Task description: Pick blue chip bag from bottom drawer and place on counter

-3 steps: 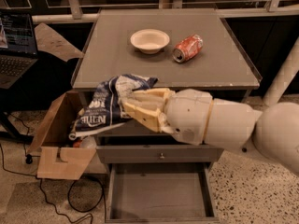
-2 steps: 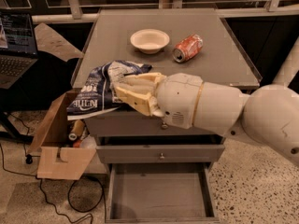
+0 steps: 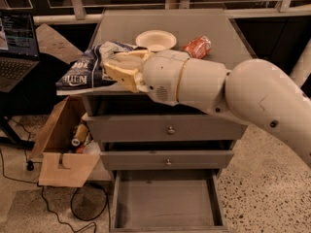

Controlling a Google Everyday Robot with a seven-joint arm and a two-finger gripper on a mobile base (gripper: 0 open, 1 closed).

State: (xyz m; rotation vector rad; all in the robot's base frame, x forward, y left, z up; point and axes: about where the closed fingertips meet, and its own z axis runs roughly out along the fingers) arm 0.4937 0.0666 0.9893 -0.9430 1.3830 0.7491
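ROBOT LIFTS SNACK: The gripper is clutching the blue chip bag at the front-left corner of the counter. The bag is jutting past the edge, and whether it is touching the surface is hard to tell. The pale fingers are covering the bag's right side. The arm is hiding part of the soda can beside the white bowl. Below, the bottom drawer is standing open, its front cut off. At left, a laptop is showing only partly above a cardboard box.

High frontal view, angled down at counter and bottom drawer (end effector near, centre-left)
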